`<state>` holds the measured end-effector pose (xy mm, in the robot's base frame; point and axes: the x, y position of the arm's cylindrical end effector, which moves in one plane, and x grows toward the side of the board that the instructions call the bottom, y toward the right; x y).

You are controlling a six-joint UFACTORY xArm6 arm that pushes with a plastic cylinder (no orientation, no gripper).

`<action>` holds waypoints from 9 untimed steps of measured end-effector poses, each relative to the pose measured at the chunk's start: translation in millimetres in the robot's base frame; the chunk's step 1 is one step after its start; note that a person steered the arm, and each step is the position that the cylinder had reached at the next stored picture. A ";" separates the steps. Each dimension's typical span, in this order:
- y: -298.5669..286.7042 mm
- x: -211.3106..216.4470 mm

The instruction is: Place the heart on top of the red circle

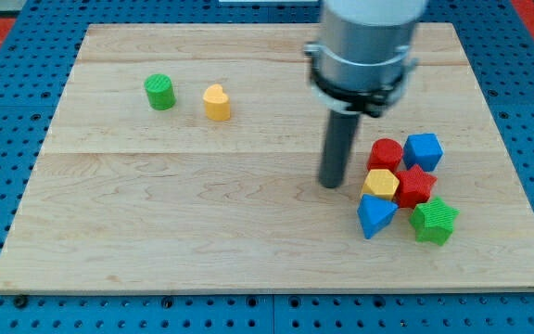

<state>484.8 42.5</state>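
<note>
A yellow heart block (217, 102) lies on the wooden board in the upper left part of the view. A red circle block (385, 153) sits at the right, in a tight cluster of blocks. My tip (331, 184) is moving low over the board just left of that cluster, close to the yellow hexagon block (380, 184) and below-left of the red circle. The tip is far to the right of the heart and touches no block.
A green circle block (159, 92) lies left of the heart. The cluster also holds a blue cube (424, 150), a red star (416, 186), a blue triangle (375, 215) and a green star (434, 221). The board's right edge (517, 186) is near the cluster.
</note>
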 end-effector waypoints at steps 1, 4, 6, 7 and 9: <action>-126.1 -53.3; -163.8 -130.6; -76.7 -111.0; -3.4 -111.0; 78.7 -88.3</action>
<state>396.5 121.2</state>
